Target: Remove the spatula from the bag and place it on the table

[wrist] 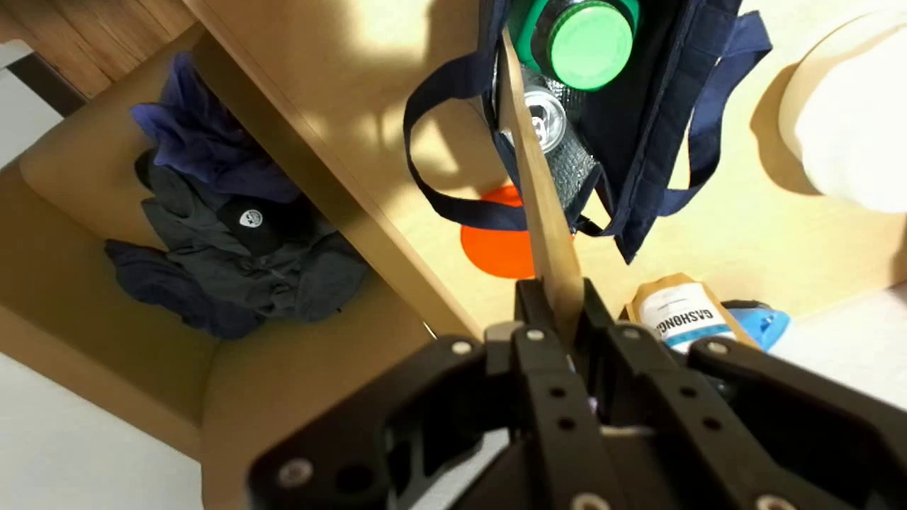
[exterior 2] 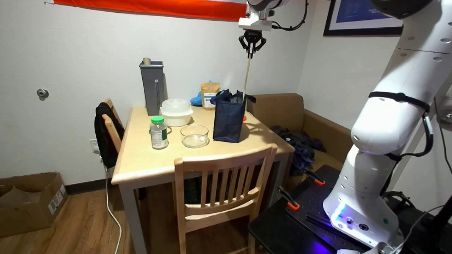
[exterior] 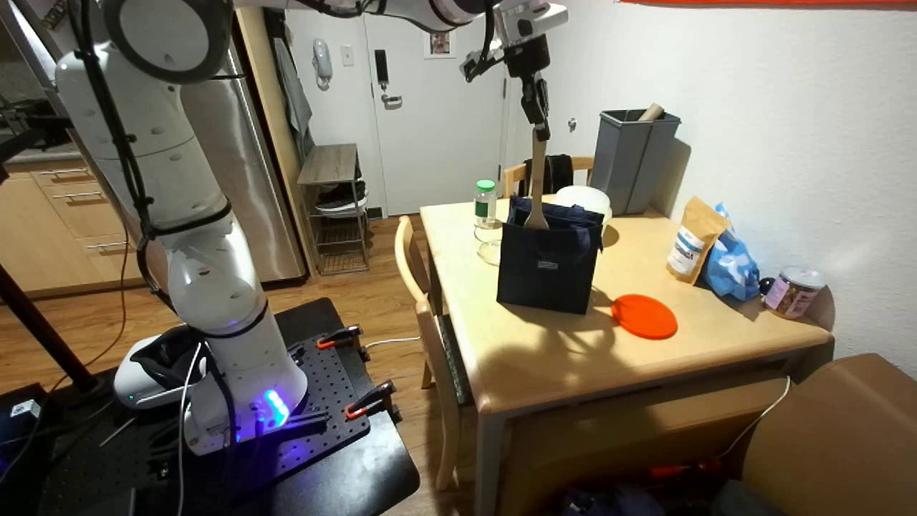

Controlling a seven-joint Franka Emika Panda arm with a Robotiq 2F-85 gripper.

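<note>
My gripper (exterior: pixel 542 130) is shut on the upper handle of the wooden spatula (exterior: pixel 538 168), high above the table (exterior: pixel 458 251). In an exterior view the gripper (exterior 2: pixel 250 55) points down and the spatula (exterior 2: pixel 247 76) hangs nearly upright. The dark bag (exterior: pixel 548 279) stands upright and open below it, also in an exterior view (exterior 2: pixel 229 121). The spatula's wide lower end is at the bag's front rim; I cannot tell how much is inside. In the wrist view the spatula (wrist: pixel 540 177) runs from the fingers (wrist: pixel 563 301) to the rim of the bag (wrist: pixel 662 120).
The bag holds a green-capped bottle (wrist: pixel 592 46) and a can (wrist: pixel 545 120). On the table are an orange disc (exterior: pixel 645 316), a green-lidded jar (exterior 2: pixel 159 135), a glass bowl (exterior 2: pixel 194 137), a white container (exterior 2: pixel 176 114), a brown pouch (exterior: pixel 689 247) and a grey bin (exterior: pixel 630 165). A chair (exterior 2: pixel 226 160) stands close by.
</note>
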